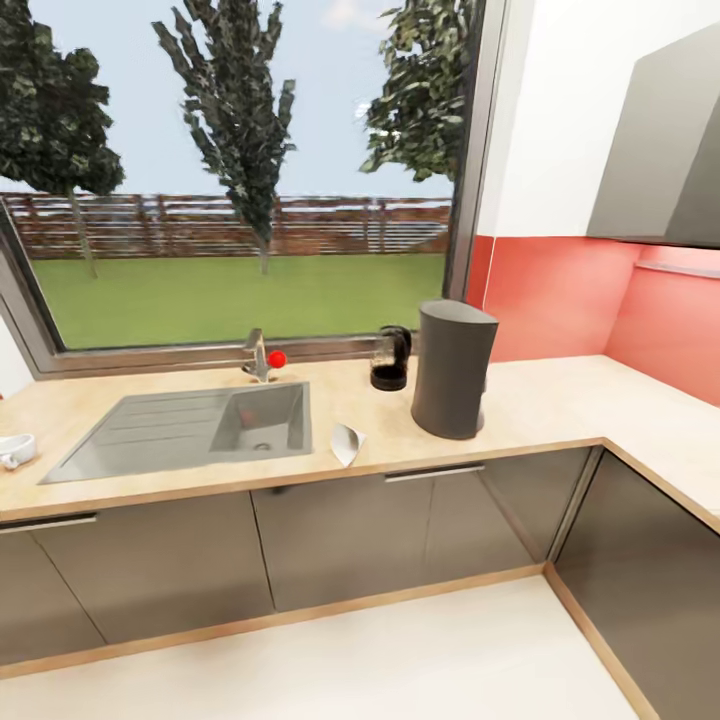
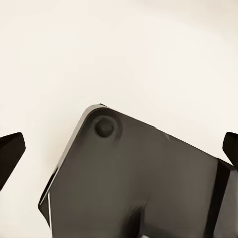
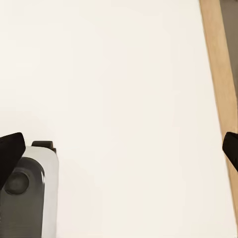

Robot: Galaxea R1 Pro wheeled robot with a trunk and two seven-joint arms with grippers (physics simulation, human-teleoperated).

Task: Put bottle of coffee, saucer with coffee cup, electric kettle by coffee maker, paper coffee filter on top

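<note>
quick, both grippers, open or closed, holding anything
Left gripper: open, fingertips wide apart, holding nothing.
Right gripper: open, fingertips wide apart, holding nothing.

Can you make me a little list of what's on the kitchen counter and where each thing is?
counter: kitchen countertop, beige, with a steel sink
big thing: coffee maker, upright, right of the sink
behind it: electric kettle, close on its left
front edge: paper coffee filter, lying on the counter
far left: coffee cup
grippers: both open, over the floor

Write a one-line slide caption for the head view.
Coffee maker beside electric kettle on kitchen countertop.
</note>
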